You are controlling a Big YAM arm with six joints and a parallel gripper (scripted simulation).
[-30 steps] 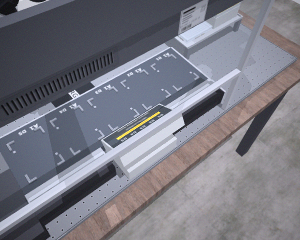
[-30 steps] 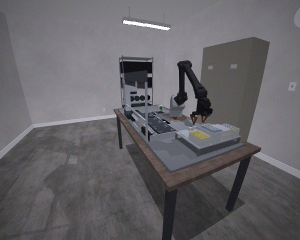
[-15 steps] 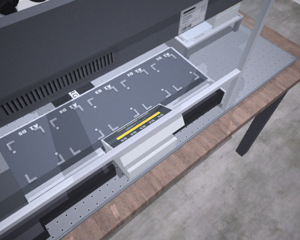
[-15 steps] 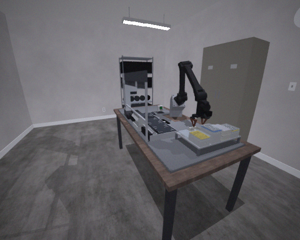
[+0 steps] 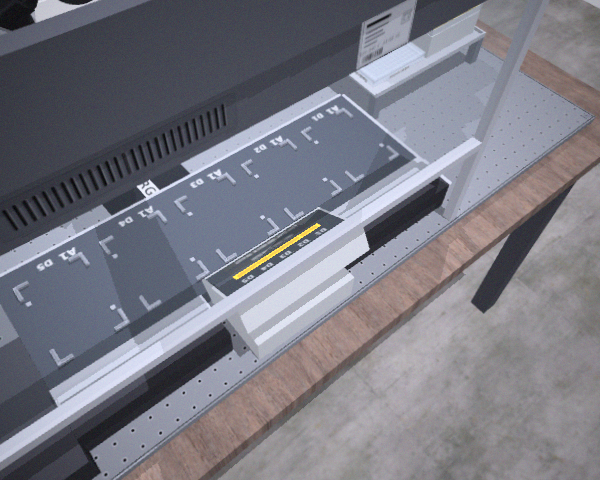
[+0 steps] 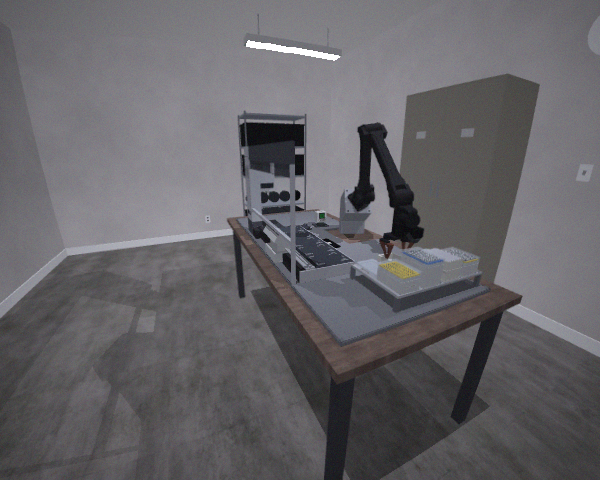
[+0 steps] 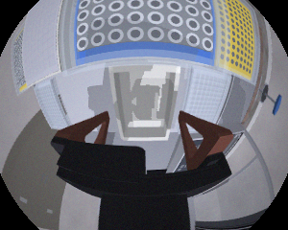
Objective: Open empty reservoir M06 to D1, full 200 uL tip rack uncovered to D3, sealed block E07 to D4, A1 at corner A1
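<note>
Wrist view: black gripper with brown fingers spread wide, holding nothing, hovers over open white one-well reservoir; blue-framed tip rack with pale rings just beyond reservoir, yellow-plate rack beside.

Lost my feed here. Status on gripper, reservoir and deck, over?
Gripper open, holding nothing, low over shelf. Reservoir right below, between the fingers, not gripped. Deck D1 to D5 bare. Nothing blocking.
</note>
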